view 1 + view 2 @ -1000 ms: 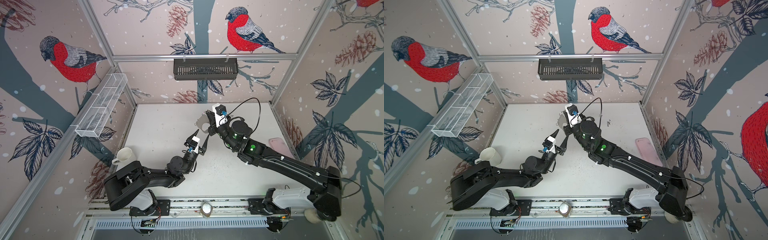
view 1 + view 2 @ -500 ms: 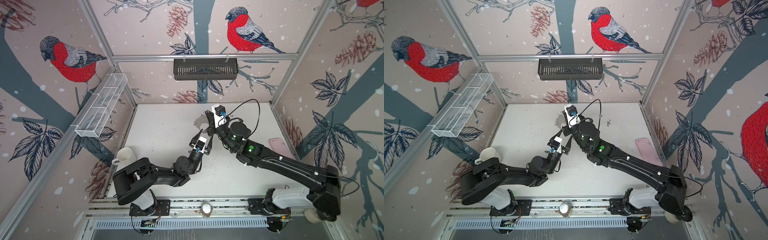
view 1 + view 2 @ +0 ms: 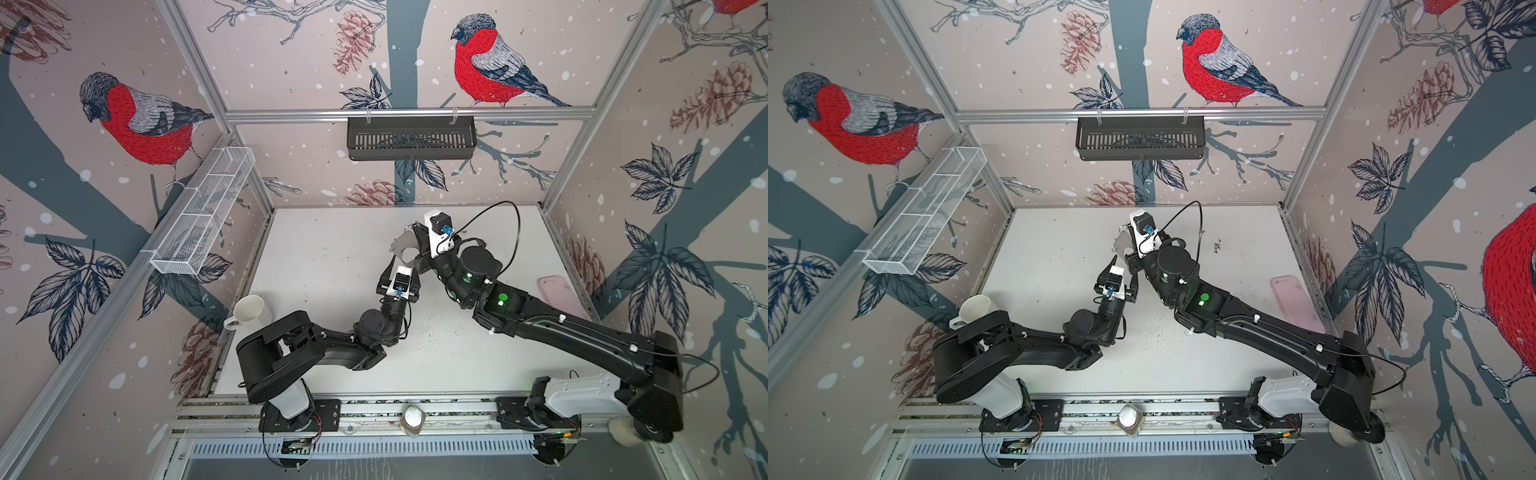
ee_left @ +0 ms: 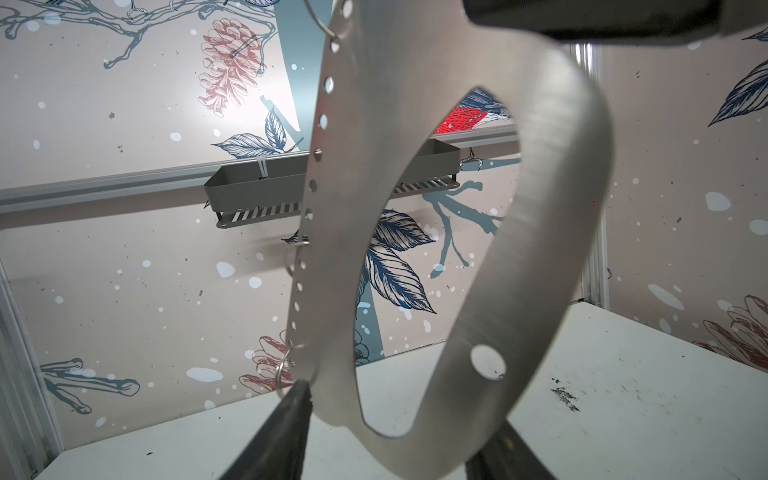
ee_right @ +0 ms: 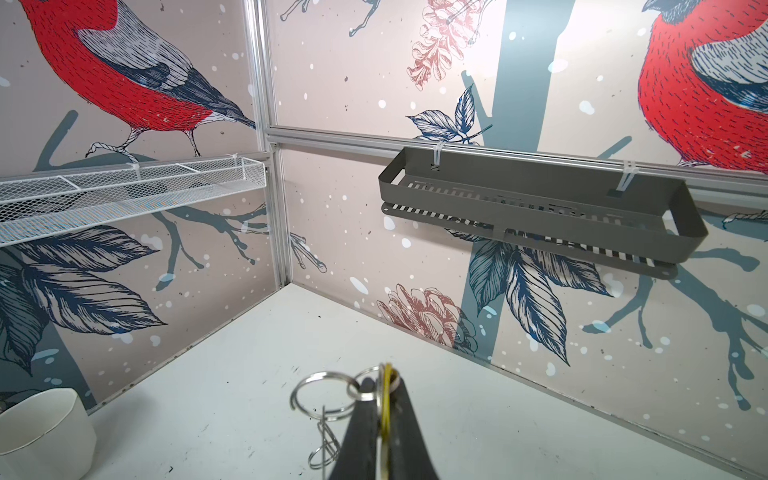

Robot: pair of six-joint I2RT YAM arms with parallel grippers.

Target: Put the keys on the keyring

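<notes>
The keyring (image 3: 401, 245) is a flat grey plate with a big cut-out, held up in the air at mid-table; it also shows in the other top view (image 3: 1120, 245). My right gripper (image 3: 417, 245) is shut on its upper part. In the right wrist view the right gripper (image 5: 384, 380) pinches a thin metal edge and a yellow edge, the keys' tag (image 5: 389, 399), with wire rings (image 5: 320, 395) beside it. The metal plate shows in both top views. My left gripper (image 3: 404, 268) is open just below. In the left wrist view the keyring (image 4: 415, 62) fills the frame, its lower end between the left gripper's (image 4: 395, 432) spread fingers.
A white cup (image 3: 249, 311) stands at the table's left edge. A pink flat slab (image 3: 559, 295) lies at the right edge. A grey slotted basket (image 3: 411, 137) hangs on the back rail and a white mesh shelf (image 3: 203, 216) on the left wall.
My left gripper has moved to the right, from beside the keyring to right under it. The right gripper and the keyring have barely moved.
</notes>
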